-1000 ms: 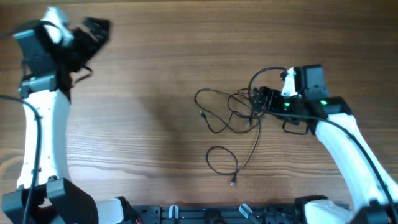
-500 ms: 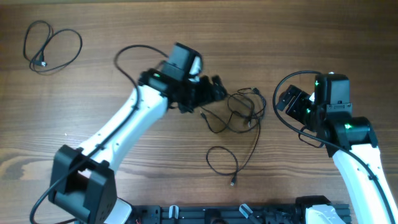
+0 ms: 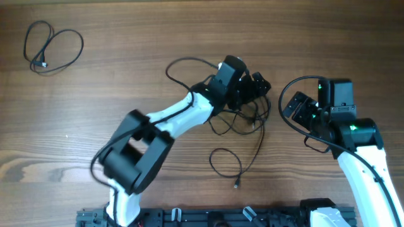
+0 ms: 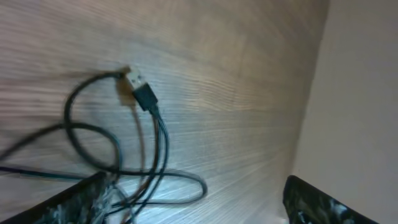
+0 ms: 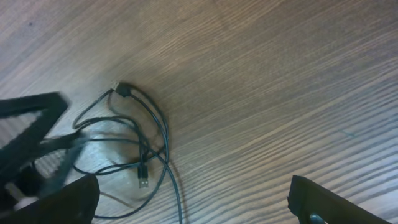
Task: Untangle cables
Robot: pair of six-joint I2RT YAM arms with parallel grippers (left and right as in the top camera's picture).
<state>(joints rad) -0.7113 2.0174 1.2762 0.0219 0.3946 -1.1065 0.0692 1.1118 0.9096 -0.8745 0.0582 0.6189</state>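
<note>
Moved: left arm swinging further across the tabletop vs half a sec ago; left tool now hanging over the top edge of the cables, was at their left edge before. Right arm not shifting.
Left tool: jaws standing wide apart, gripping nothing; in wrist view strands are running close by one finger, can't tell if touching.
Right tool: jaws gaping fully, holding nothing; sitting just beside the tangle's right edge, apart from it.
Cables: thin black cords lying as a loose knot on the tabletop, directly under and in front of left tool, betw. the two tools. One strand is trailing away from both tools into a separate loop, ending in a small plug.
Plug near left tool: USB-type end lying flat ahead of the jaws, cord curling back toward the fingers.
Right wrist view: same knot lying ahead-left of right tool, w/ part of left arm showing at the frame's left edge.
Separate cable: lying coiled well apart from both tools, at the far corner beyond left arm.
</note>
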